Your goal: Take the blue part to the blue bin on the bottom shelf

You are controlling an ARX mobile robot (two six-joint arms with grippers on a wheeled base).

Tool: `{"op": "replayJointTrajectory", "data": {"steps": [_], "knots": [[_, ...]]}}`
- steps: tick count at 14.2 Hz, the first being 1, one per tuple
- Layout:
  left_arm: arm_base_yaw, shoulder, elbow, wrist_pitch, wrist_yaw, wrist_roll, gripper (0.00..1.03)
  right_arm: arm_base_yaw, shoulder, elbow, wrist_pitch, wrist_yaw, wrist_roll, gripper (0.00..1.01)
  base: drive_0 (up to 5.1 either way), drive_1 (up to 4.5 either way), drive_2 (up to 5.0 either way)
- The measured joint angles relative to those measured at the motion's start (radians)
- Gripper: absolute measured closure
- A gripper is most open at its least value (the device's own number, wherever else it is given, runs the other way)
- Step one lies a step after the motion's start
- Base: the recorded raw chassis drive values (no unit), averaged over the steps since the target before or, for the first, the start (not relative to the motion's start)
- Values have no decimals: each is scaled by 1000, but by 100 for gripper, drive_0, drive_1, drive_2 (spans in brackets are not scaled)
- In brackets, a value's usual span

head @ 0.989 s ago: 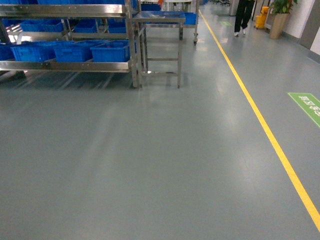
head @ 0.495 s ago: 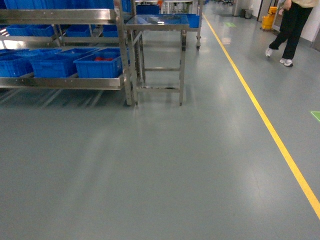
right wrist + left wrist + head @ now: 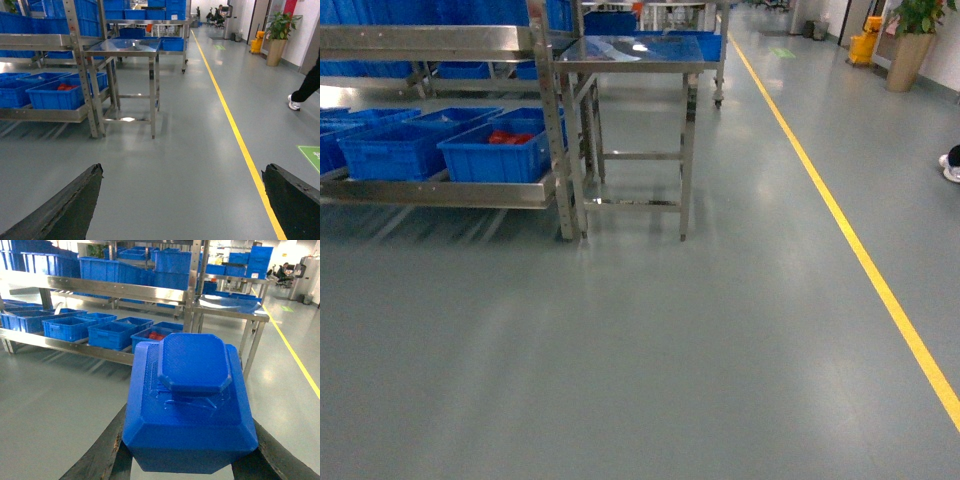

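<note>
Left hand [image 3: 187, 460]: closed on the blue part [image 3: 190, 405], dark fingers [image 3: 100, 452] pressed to both its sides, part filling the gap between them.
Right hand [image 3: 182, 200]: open, nothing between its fingers, above bare floor.
Bottom shelf [image 3: 440, 192]: ahead on the left, carrying blue bins [image 3: 495, 155], well apart from the part.
Table [image 3: 635, 52]: just beside the rack's right end.

No readable text, labels, brands or numbers are showing in any view. A green floor marking [image 3: 311, 155] is lying at the right edge of the right wrist view, but its pale characters are cut off and illegible.
</note>
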Motion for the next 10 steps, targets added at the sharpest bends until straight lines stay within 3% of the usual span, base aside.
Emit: {"op": "replayJointTrajectory", "data": {"steps": [10], "knots": [[2, 0, 0, 1, 0, 0, 60, 0, 0, 0, -6, 1, 0, 3, -5, 421, -430]]}}
